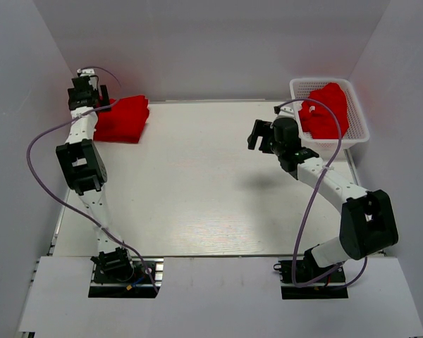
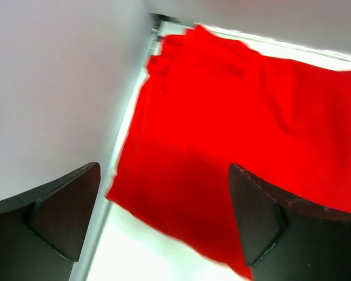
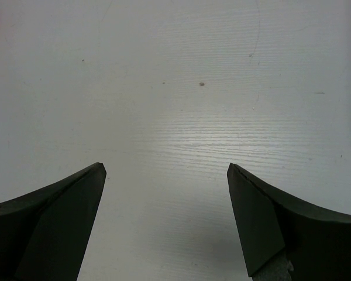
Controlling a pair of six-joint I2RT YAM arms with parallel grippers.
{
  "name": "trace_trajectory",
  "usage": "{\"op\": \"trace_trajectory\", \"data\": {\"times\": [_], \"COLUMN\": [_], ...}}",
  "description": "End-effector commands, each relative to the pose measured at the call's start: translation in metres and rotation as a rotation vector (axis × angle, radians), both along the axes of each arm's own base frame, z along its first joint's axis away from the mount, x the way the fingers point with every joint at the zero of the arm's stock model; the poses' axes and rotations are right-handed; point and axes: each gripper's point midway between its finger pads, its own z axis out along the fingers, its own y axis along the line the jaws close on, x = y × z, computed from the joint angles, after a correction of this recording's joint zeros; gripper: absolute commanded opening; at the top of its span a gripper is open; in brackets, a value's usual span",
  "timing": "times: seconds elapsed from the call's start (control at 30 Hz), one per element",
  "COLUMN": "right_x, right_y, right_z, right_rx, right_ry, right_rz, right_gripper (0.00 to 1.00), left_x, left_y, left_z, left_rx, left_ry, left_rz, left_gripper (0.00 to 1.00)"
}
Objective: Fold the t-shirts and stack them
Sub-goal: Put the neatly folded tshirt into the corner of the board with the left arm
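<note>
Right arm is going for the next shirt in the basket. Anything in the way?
No loose object. The right gripper faces away over bare table. The white basket wall rings the t-shirts, so reach over its rim. The arm's purple cable crosses the basket in the top view.

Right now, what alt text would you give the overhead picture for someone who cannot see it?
A robot's left gripper hovers open beside a folded stack of red t-shirts at the far left corner of a white table; its right gripper is open above bare tabletop. More red shirts lie crumpled in a white basket at far right.
</note>
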Motion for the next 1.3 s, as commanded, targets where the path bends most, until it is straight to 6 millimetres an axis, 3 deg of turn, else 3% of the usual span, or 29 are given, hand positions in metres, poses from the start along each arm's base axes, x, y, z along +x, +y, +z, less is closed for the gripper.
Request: {"op": "trace_trajectory", "data": {"times": [0.0, 0.1, 0.23, 0.27, 0.3, 0.33, 0.37, 0.4, 0.43, 0.47, 0.5, 0.57, 0.6, 0.63, 0.67, 0.7, 0.73, 0.77, 0.8, 0.87, 0.9, 0.97, 1.1, 1.23, 1.27], "right_x": [-0.003, -0.012, -0.026, -0.03, -0.036, -0.038, -0.045, -0.049, -0.052, -0.06, -0.063, -0.075, -0.08, -0.088, -0.092, -0.096, -0.102, -0.105, -0.11, -0.12, -0.119, -0.124, -0.125, -0.128, -0.127], "right_y": [0.0, 0.0, -0.001, -0.003, -0.007, -0.009, -0.011, -0.011, -0.013, -0.018, -0.017, -0.022, -0.021, -0.025, -0.025, -0.028, -0.032, -0.033, -0.034, -0.033, -0.032, -0.034, -0.037, -0.038, -0.039], "right_z": [0.032, 0.024, 0.026, 0.03, 0.021, 0.022, 0.018, 0.015, 0.021, 0.007, 0.005, -0.007, -0.012, -0.024, -0.024, -0.026, -0.037, -0.031, -0.037, -0.047, -0.037, -0.04, -0.033, -0.038, -0.039], "right_rx": [0.02, 0.024, 0.057, 0.069, 0.063, 0.07, 0.068, 0.065, 0.072, 0.046, 0.049, 0.04, 0.035, 0.029, 0.032, 0.026, 0.022, 0.031, 0.045, 0.057, 0.085, 0.097, 0.095, 0.056, 0.048], "right_ry": [-0.066, -0.045, -0.046, -0.051, -0.032, -0.035, -0.024, -0.015, -0.032, 0.01, 0.019, 0.048, 0.066, 0.092, 0.094, 0.099, 0.128, 0.108, 0.125, 0.142, 0.106, 0.094, 0.071, 0.088, 0.091], "right_rz": [0.015, 0.026, 0.036, 0.03, 0.026, 0.018, 0.017, 0.023, 0.025, 0.018, 0.03, 0.033, 0.041, 0.036, 0.043, 0.038, 0.023, 0.022, 0.013, 0.036, 0.028, 0.027, 0.02, 0.037, 0.038], "right_gripper": [0.9, 0.9, 0.9, 0.9, 0.9, 0.9, 0.9, 0.9, 0.9, 0.9, 0.9, 0.9, 0.9, 0.9, 0.9, 0.9, 0.9, 0.9, 0.9, 0.9, 0.9, 0.9, 0.9, 0.9, 0.9], "left_x": [-0.015, -0.031, -0.069, -0.077, -0.097, -0.112, -0.124, -0.144, -0.161, -0.173, -0.189, -0.209, -0.225, -0.235, -0.244, -0.26, -0.267, -0.272, -0.282, -0.283, -0.284, -0.285, -0.291, -0.302, -0.303], "left_y": [-0.041, -0.071, -0.123, -0.144, -0.161, -0.179, -0.209, -0.224, -0.234, -0.257, -0.267, -0.291, -0.319, -0.333, -0.345, -0.373, -0.386, -0.393, -0.408, -0.411, -0.413, -0.412, -0.412, -0.425, -0.425], "left_z": [0.078, 0.083, 0.068, 0.067, 0.039, 0.06, 0.059, 0.038, 0.057, 0.057, 0.041, 0.038, 0.029, 0.022, 0.017, 0.01, 0.003, -0.001, -0.001, 0.01, 0.011, 0.02, 0.009, 0.001, 0.006], "left_rx": [-0.086, -0.139, -0.216, -0.241, -0.285, -0.332, -0.358, -0.387, -0.396, -0.411, -0.423, -0.45, -0.437, -0.444, -0.428, -0.404, -0.396, -0.382, -0.386, -0.378, -0.37, -0.341, -0.295, -0.314, -0.321], "left_ry": [-0.093, -0.069, 0.005, 0.01, 0.073, 0.021, 0.024, 0.054, 0.01, 0.007, 0.042, 0.052, 0.086, 0.111, 0.132, 0.169, 0.189, 0.191, 0.199, 0.152, 0.149, 0.125, 0.16, 0.173, 0.161], "left_rz": [-0.079, -0.091, -0.076, -0.094, -0.103, -0.122, -0.179, -0.183, -0.186, -0.211, -0.211, -0.239, -0.305, -0.307, -0.326, -0.394, -0.428, -0.445, -0.481, -0.488, -0.49, -0.478, -0.469, -0.501, -0.504], "left_gripper": [1.0, 1.0, 1.0, 1.0, 1.0, 1.0, 1.0, 1.0, 1.0, 1.0, 1.0, 1.0, 1.0, 1.0, 1.0, 1.0, 1.0, 1.0, 1.0, 1.0, 1.0, 1.0, 1.0, 1.0, 1.0]}}
